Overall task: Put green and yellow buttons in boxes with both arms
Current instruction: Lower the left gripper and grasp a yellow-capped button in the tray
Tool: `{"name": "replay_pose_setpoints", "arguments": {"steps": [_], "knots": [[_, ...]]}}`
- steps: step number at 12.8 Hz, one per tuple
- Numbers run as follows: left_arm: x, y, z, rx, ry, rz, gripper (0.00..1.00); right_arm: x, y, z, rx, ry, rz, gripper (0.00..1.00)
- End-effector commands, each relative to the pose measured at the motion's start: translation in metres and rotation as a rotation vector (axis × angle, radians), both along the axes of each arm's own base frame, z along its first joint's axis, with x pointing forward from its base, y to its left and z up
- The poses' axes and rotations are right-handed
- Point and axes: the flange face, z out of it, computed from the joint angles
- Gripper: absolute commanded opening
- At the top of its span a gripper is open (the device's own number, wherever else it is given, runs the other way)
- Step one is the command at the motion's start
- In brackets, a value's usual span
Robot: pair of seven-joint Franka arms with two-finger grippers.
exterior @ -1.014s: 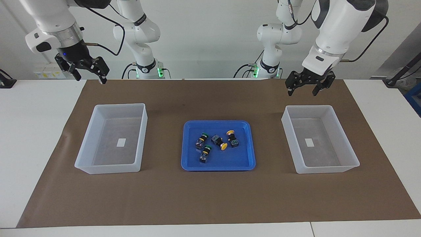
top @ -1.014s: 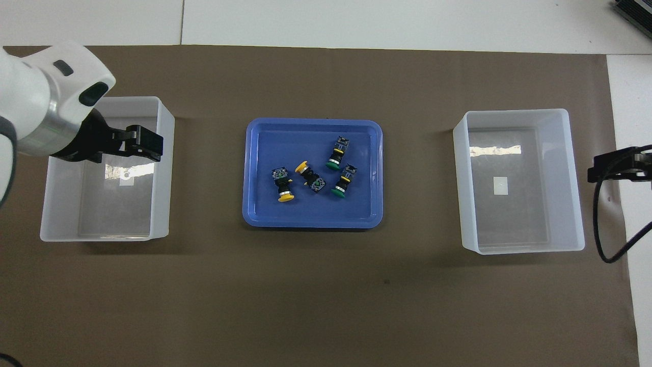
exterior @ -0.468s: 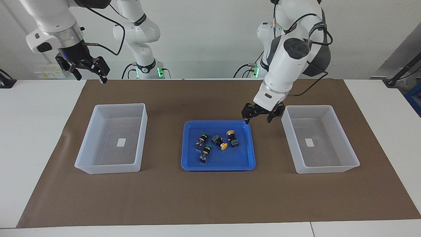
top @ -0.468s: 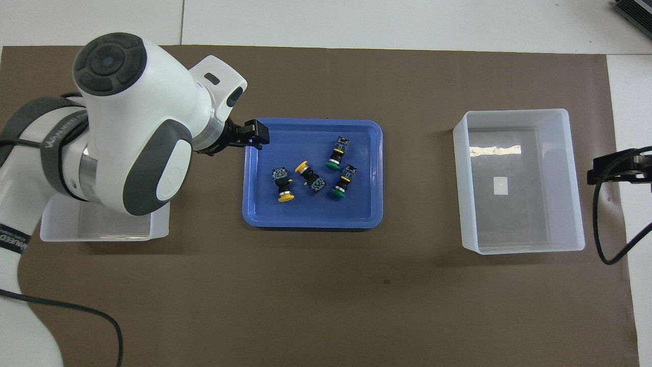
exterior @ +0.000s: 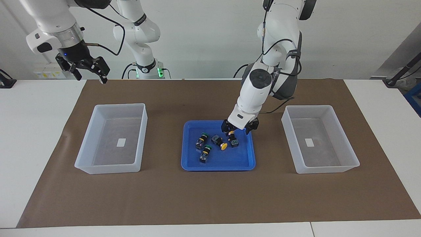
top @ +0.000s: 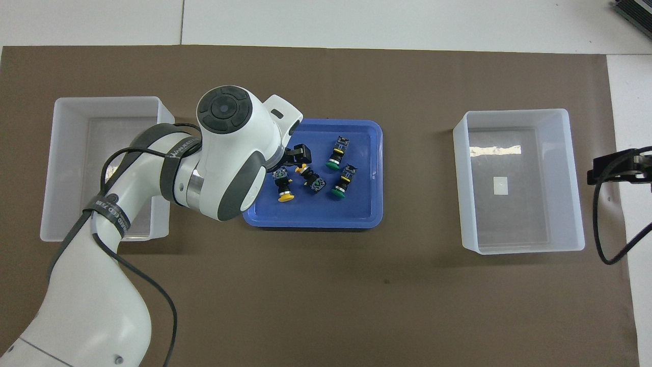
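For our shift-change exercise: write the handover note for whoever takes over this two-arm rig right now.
Left gripper: open, low over the blue tray, above a yellow button, not yet gripping.
Right gripper: open, waiting above the table edge at its own end.
All four buttons lie in the tray: other yellow button, two green buttons.
Both boxes hold no buttons.
Done: nothing. Left: all four buttons.

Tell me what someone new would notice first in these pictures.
The left gripper, open, reaches down toward the blue tray at mid-table, right over a yellow button among the four buttons there. Both boxes flank the tray, empty except for labels, while the right gripper waits raised.
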Motion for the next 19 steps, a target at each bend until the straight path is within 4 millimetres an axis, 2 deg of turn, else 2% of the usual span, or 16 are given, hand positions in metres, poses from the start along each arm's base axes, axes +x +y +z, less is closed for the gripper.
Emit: {"name": "replay_pose_setpoints", "arguments": {"steps": [1,5,8,12,16,19], "knots": [[-0.012,0.006,-0.026,0.030,-0.011,0.005,0.99,-0.004,-0.006,-0.001,-0.001,0.008,0.001,1.00],[-0.031,0.006,-0.056,0.035,-0.007,0.015,0.98,-0.004,-0.008,-0.001,-0.001,0.002,-0.004,1.00],[-0.037,0.007,-0.071,0.013,-0.045,0.017,0.97,-0.005,-0.008,0.000,0.000,0.005,-0.004,1.00],[-0.037,0.007,-0.072,0.013,-0.042,0.026,0.75,-0.004,-0.007,0.000,-0.001,0.000,-0.002,1.00],[-0.039,0.005,-0.071,0.013,-0.036,0.042,0.41,-0.008,-0.007,-0.004,0.001,0.008,0.000,1.00],[-0.039,0.006,-0.071,0.016,-0.029,0.044,0.09,-0.009,-0.009,-0.004,0.001,0.008,0.003,1.00]]}}
